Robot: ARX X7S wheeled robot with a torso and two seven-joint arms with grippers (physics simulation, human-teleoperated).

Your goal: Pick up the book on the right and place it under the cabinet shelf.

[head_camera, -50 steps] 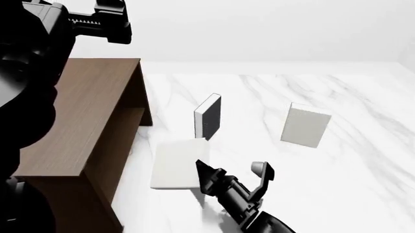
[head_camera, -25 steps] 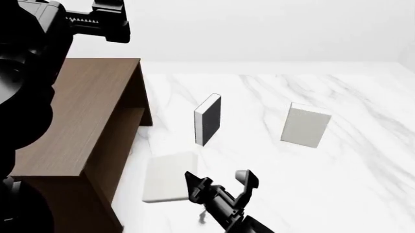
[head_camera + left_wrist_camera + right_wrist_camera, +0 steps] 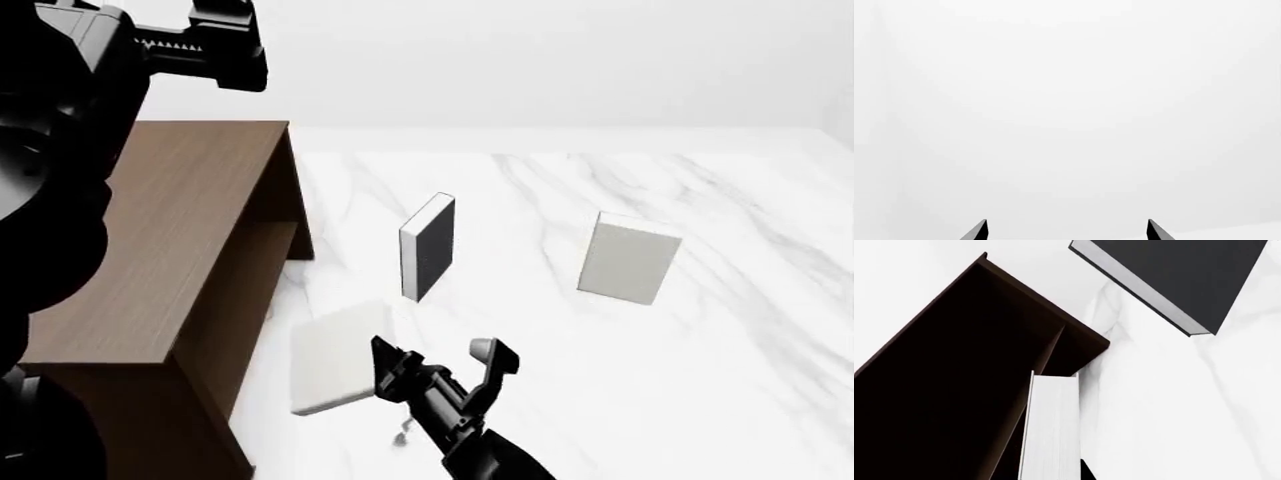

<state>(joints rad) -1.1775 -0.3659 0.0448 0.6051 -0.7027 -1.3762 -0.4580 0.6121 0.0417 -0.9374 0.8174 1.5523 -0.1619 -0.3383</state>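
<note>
Nearing cabinet (image 3: 160, 260) opening: book (image 3: 334, 358) edge

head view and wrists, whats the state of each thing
pale book by the cabinet: lifted off the floor, askew
black book: standing upright
pale book at right: standing upright
cabinet: open-fronted
left end effector: open, raised
right end effector: closed on the pale book by the cabinet

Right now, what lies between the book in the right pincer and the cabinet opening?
Nothing: in the head view only bare marble floor separates the book from the cabinet. The right wrist view shows its edge at the open front.
</note>
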